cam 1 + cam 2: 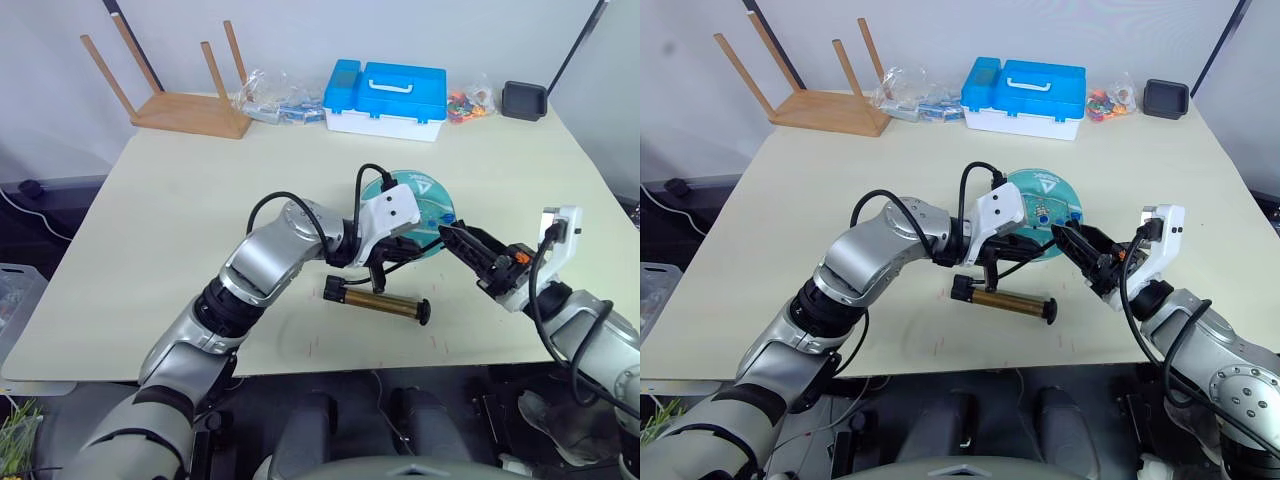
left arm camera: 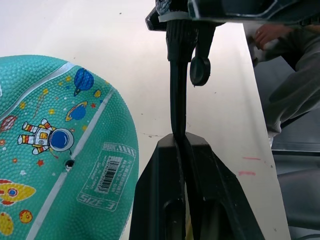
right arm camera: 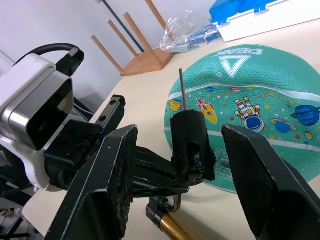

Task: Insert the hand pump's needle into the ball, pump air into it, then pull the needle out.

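Note:
The teal ball lies mid-table, its small valve hole facing up beside an astronaut print. In front of it the bronze hand pump lies flat on the table, black T-handle to the right. My left gripper hovers just in front of the ball, shut on the pump's thin black hose. The hose ends in a black fitting with the needle sticking out, off the ball. My right gripper stands open around that fitting, its fingers apart from it on both sides.
A blue toolbox, an upturned wooden stool, plastic bags and a black tray line the far table edge. The near edge runs close in front of the pump. A person's hand shows beyond the table.

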